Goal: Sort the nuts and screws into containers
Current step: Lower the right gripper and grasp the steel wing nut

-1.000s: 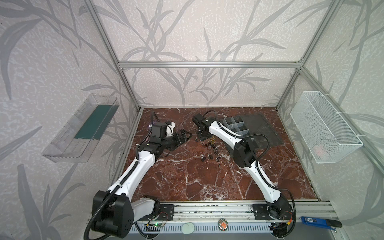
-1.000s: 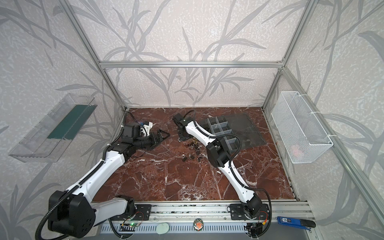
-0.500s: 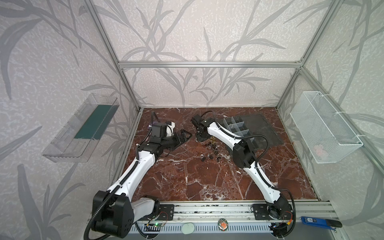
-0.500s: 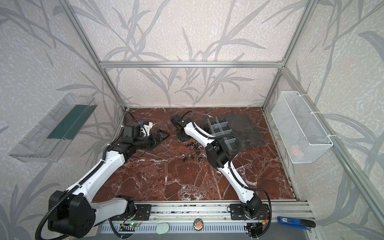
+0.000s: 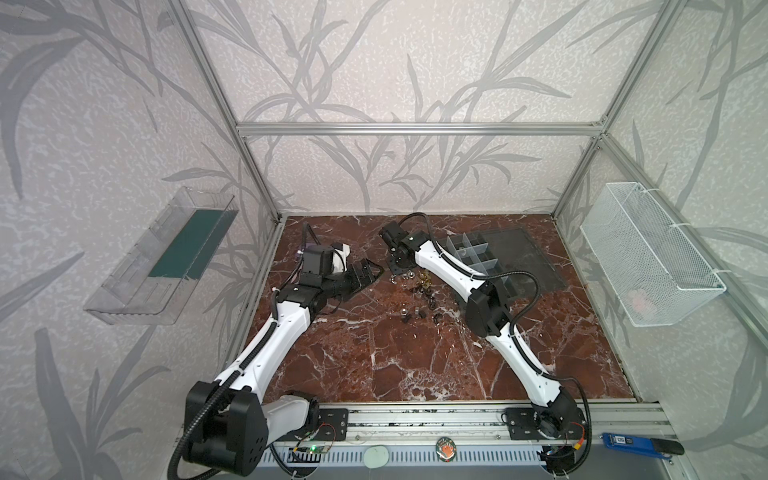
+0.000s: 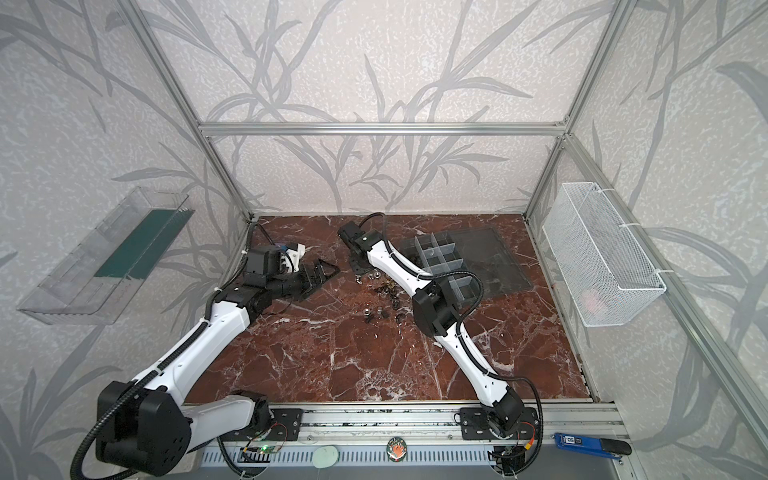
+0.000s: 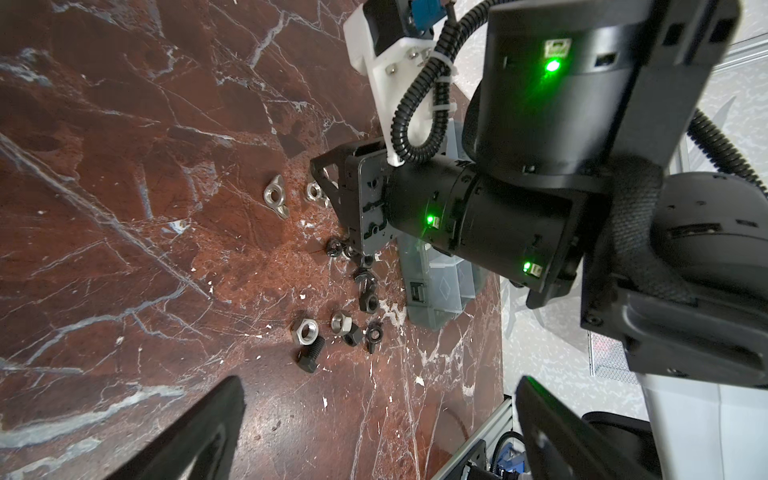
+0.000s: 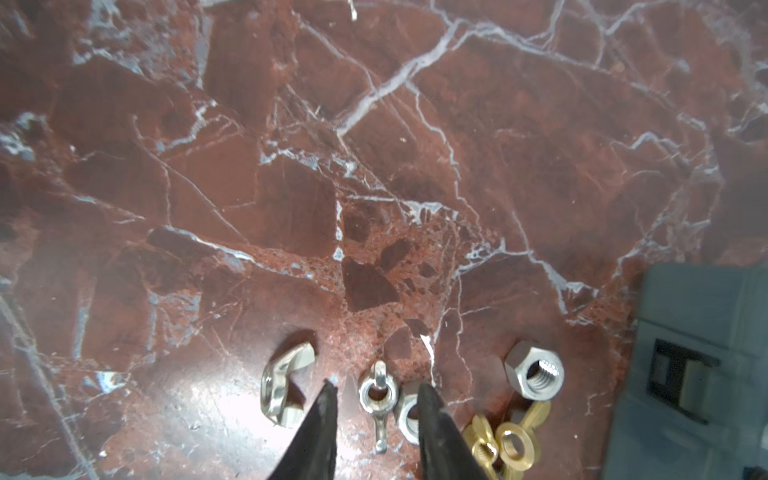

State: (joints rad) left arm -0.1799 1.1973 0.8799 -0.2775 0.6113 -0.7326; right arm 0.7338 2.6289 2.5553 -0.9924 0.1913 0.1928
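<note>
Several nuts (image 8: 534, 376) on red marble tabletop (image 5: 395, 353), leaf-patterned walls (image 5: 415, 62)

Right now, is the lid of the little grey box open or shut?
Open. The clear lid lies flat beside the compartments, which stand uncovered.

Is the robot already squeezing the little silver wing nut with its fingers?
No, the silver wing nut lies loose on the marble table between the open fingers of the right gripper, a gap at each side.
</note>
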